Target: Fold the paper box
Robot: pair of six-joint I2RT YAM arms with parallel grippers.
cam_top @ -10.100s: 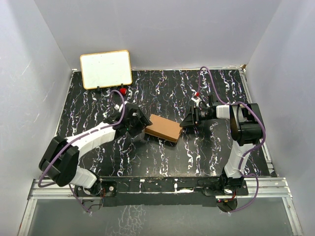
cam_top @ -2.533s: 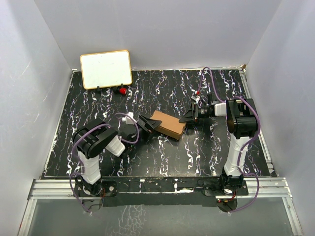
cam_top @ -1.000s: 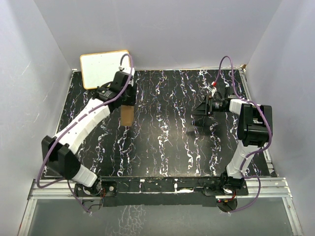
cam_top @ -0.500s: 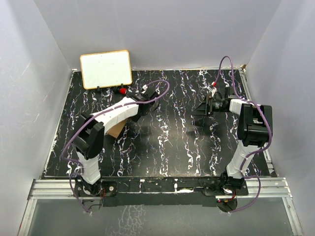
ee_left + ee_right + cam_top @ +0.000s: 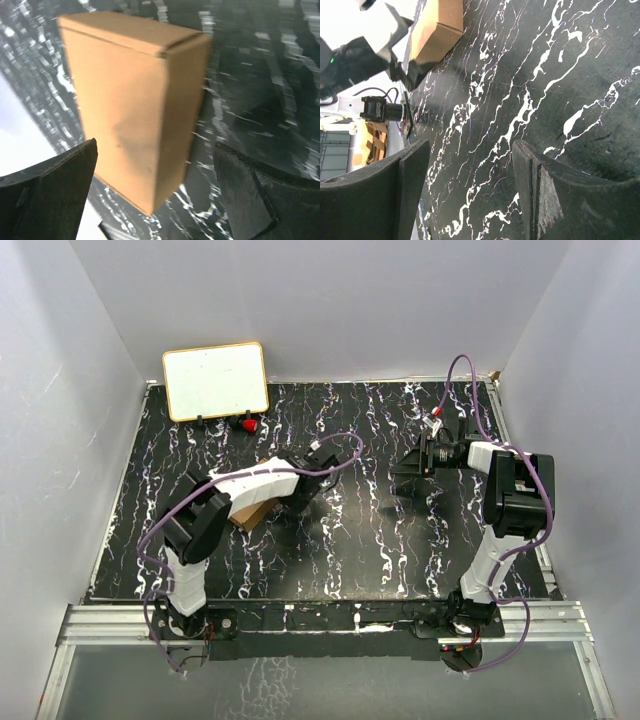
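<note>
While closed up as a carton on the left of the surface (image 5: 380, 550), seems to need no grip: one paper box (image 5: 135, 100), untouched between the spread-wide fingers of the left end effector (image 5: 155, 146). Well apart at right, one right end effector (image 5: 470, 145), likewise open and empty, probably just standing by. One white board (image 5: 215, 380) at the back.

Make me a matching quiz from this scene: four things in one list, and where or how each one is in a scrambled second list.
Things:
1. paper box
2. white board
3. left hand
4. right hand

Places or states:
a. open, over the right side of the table
b. brown, closed up, on the left half of the table
c. propped at the far left corner
d. open, facing the paper box

Pairs: 1-b, 2-c, 3-d, 4-a
</note>
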